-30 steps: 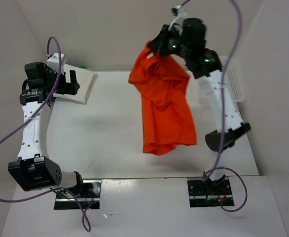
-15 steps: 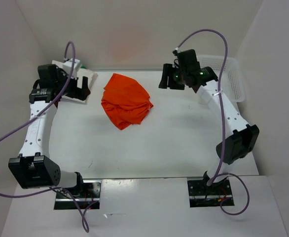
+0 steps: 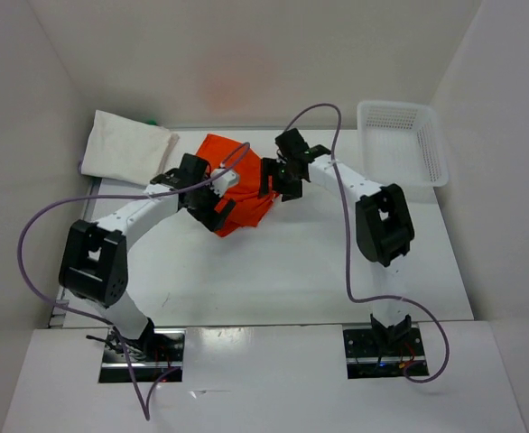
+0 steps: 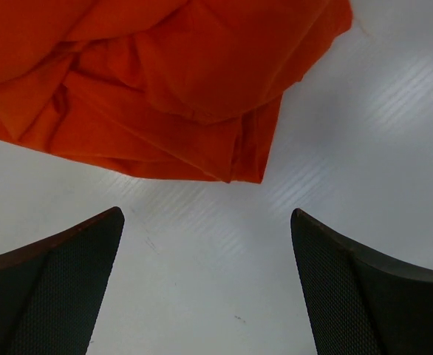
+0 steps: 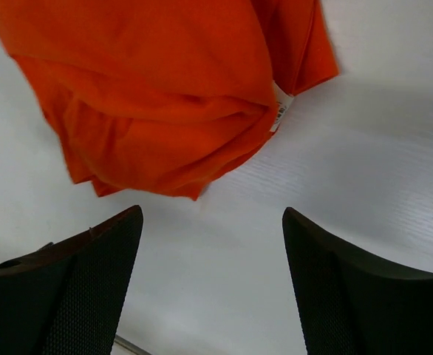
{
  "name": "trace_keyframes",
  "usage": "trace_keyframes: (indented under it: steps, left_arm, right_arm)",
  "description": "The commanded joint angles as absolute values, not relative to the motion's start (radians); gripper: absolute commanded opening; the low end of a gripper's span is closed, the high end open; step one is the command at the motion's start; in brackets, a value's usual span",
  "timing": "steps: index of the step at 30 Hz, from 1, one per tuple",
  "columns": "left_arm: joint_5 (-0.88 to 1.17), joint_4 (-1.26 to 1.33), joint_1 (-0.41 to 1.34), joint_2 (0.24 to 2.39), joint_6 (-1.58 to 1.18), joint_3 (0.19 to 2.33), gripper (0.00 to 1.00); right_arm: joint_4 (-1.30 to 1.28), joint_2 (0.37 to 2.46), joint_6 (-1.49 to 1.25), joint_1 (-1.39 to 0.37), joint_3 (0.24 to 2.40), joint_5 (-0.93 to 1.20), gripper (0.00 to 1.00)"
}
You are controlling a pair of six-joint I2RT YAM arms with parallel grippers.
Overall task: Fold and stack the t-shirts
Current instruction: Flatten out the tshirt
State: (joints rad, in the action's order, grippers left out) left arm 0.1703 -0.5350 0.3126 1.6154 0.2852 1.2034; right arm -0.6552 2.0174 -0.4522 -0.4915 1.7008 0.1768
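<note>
Orange t-shirt (image 3: pixel 239 215) is crumpled in a heap on the surface (image 3: pixel 273 271), far centre. Left pincer (image 4: pixel 205 214) is held wide open with nothing gripped, the shirt's edge just ahead of its tips. Right pincer (image 5: pixel 213 212) is likewise open and empty at the heap's opposite side. White t-shirt (image 3: pixel 125 149) is laid folded far-left.

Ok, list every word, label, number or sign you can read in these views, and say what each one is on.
No text can be read in full.
On the orange t-shirt, a white tag in the right wrist view: dark print, too small and blurred to read.
No other lettering shows in any view.
</note>
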Motion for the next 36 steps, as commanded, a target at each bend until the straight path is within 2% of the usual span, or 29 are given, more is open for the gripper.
trace_keyframes:
  steps: [1,6,8,10,11,12,13,14,15,17,18,24,28,33,36]
  left_arm:
    - [0.077,-0.401,0.311,1.678,0.247,1.183,1.0]
    - [0.1,-0.342,0.337,1.765,0.222,1.173,1.0]
    - [0.006,-0.299,0.37,1.804,0.222,1.164,1.0]
    - [-0.032,-0.278,0.38,1.815,0.222,1.164,1.0]
    - [-0.032,-0.278,0.38,1.83,0.222,1.164,0.96]
    - [-0.032,-0.278,0.38,1.839,0.222,1.164,0.88]
    - [-0.032,-0.278,0.391,1.848,0.222,1.164,0.77]
    - [-0.019,-0.278,0.391,1.848,0.233,1.164,0.57]
    - [-0.005,-0.299,0.4,1.861,0.233,1.164,0.46]
    - [-0.017,-0.308,0.4,1.871,0.233,1.173,0.1]
    - [-0.017,-0.308,0.4,1.871,0.233,1.173,0.0]
    - [-0.141,-0.359,0.373,1.752,0.304,1.148,0.0]
    - [-0.176,-0.44,0.282,1.53,0.402,1.138,0.0]
    - [-0.21,-0.564,0.272,1.315,0.531,1.092,0.0]
    - [-0.264,-0.612,0.272,1.273,0.554,1.083,0.0]
  right_arm:
    - [-0.575,2.086,-0.483,-0.506,1.738,0.209,0.82]
    - [-0.566,2.201,-0.515,-0.54,1.79,0.198,0.82]
    - [-0.566,2.221,-0.528,-0.54,1.801,0.198,0.78]
    - [-0.536,2.232,-0.528,-0.54,1.801,0.215,0.66]
    - [-0.535,2.252,-0.528,-0.54,1.812,0.225,0.6]
    - [-0.535,2.252,-0.528,-0.54,1.812,0.238,0.46]
    - [-0.535,2.266,-0.528,-0.54,1.825,0.238,0.36]
    - [-0.546,2.266,-0.528,-0.54,1.835,0.238,0.25]
    - [-0.546,2.266,-0.528,-0.54,1.835,0.238,0.02]
    - [-0.557,2.241,-0.537,-0.516,1.812,0.227,0.0]
    - [-0.557,2.188,-0.537,-0.515,1.796,0.215,0.0]
    - [-0.666,1.929,-0.499,-0.418,1.691,0.109,0.0]
    - [-0.742,1.679,-0.476,-0.286,1.542,0.107,0.0]
    - [-0.853,1.525,-0.431,-0.219,1.431,0.083,0.0]
    - [-0.908,1.473,-0.431,-0.21,1.396,0.049,0.0]
